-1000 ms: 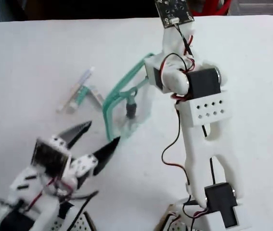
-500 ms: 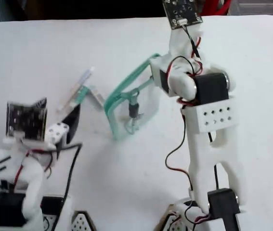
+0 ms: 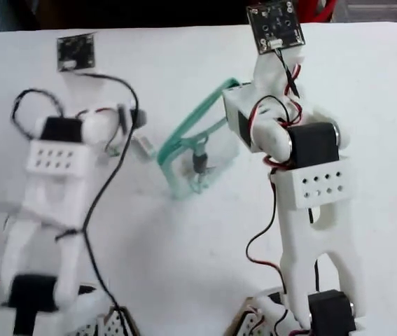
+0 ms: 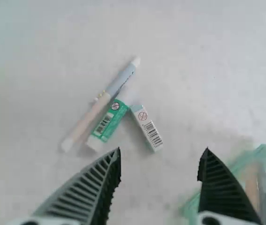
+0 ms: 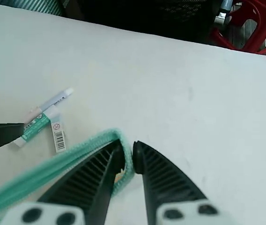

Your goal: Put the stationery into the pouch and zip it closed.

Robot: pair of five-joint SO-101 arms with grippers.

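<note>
One pen [image 4: 102, 99] lay on the white table [image 3: 184, 266], long axis slanted, its white tip pointing away from the left gripper [image 4: 161, 152]. Two erasers were counted. The green eraser [image 4: 105, 124] lay alongside the pen, touching it, and the white eraser [image 4: 147, 127] angled off from it in a V. All three lay just ahead of the left gripper, which was spread wide and clear of them. One pouch [image 3: 216, 147] lay beside them, and the right gripper [image 5: 128, 150] was clamped narrowly on its green zip edge.

Clear glossy plastic pouch [image 3: 220, 147] on matt white table [image 3: 184, 245].
</note>
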